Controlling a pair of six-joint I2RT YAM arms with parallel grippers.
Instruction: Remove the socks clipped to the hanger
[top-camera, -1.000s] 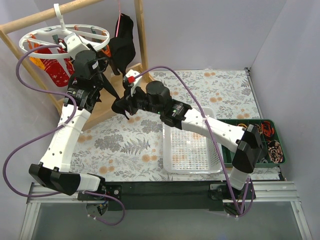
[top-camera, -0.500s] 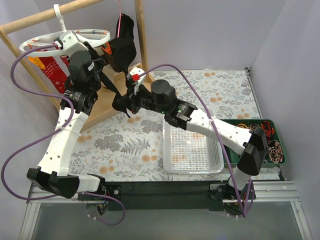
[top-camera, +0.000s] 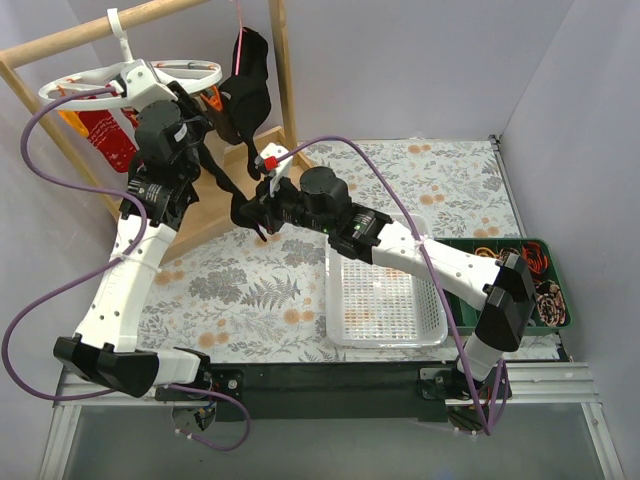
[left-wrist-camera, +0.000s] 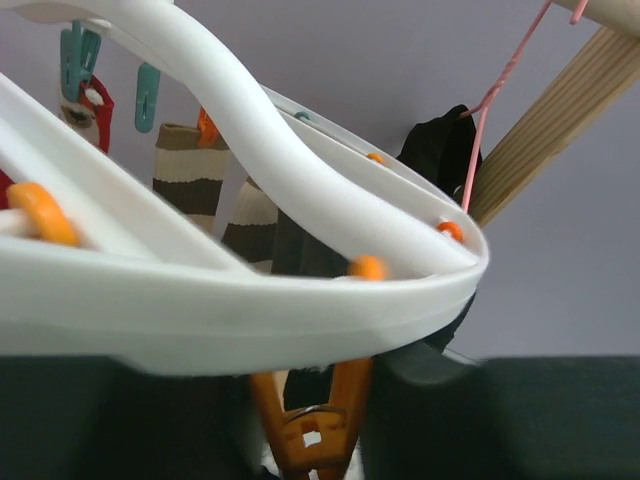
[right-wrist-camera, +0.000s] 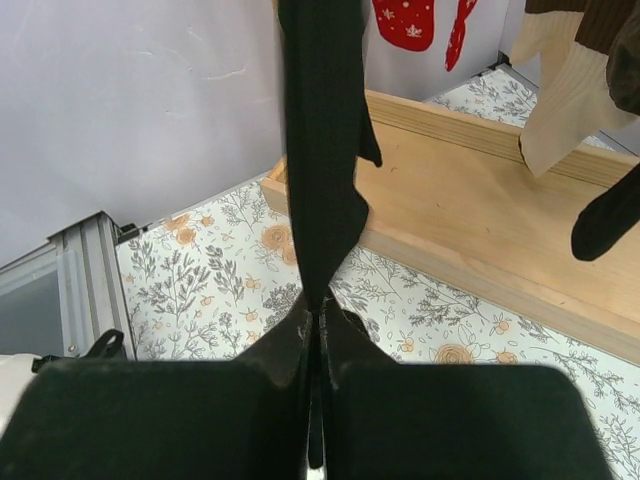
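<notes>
Jaws of the right gripper (right-wrist-camera: 315, 345) are pressed flat together on the lower end of a black sock (right-wrist-camera: 318, 150), which runs straight and taut up from its fingers and out of the top of the wrist view. Ahead of that gripper, beneath the sock, the rack (right-wrist-camera: 480, 230) rests its wooden base on the flowered table (right-wrist-camera: 200, 270). Up to its right hang a tan sock (right-wrist-camera: 560, 95) and a dark sock (right-wrist-camera: 610, 215), and red socks (right-wrist-camera: 405, 20) hang farther ahead. The left gripper (left-wrist-camera: 305, 455) sits right under the hanger (left-wrist-camera: 300, 310), whose white ring fills the view just above its fingers. Its jaws stand partly apart with an orange clip (left-wrist-camera: 320, 400) between them; whether they squeeze it cannot be told. Beyond the ring from this gripper hang two striped socks (left-wrist-camera: 190, 185) and teal clips (left-wrist-camera: 80, 60), with a black sock (left-wrist-camera: 440, 150) off to the right. Seen from above, the basket (top-camera: 375, 300) lies back along the right arm, under its forearm.
</notes>
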